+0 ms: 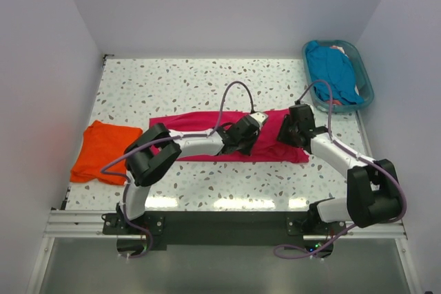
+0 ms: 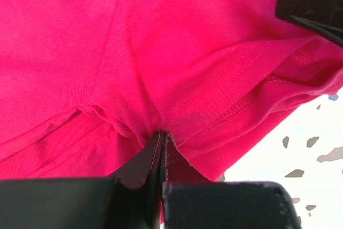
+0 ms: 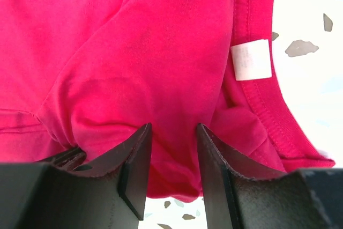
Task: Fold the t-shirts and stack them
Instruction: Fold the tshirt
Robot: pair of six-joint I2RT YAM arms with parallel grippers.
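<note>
The hot pink t-shirt lies as a long band across the middle of the table. My left gripper is shut on a pinch of its fabric near a stitched hem. My right gripper is over the shirt's right end, jaws apart, with a fold of pink cloth lying between them, near the collar and white label. The orange t-shirt lies folded at the table's left edge. The teal blue t-shirt is in the basket, and a bit of salmon cloth shows beside it.
The teal plastic basket stands at the back right corner. White walls close in the speckled table on three sides. The right gripper's black body shows in the top right of the left wrist view.
</note>
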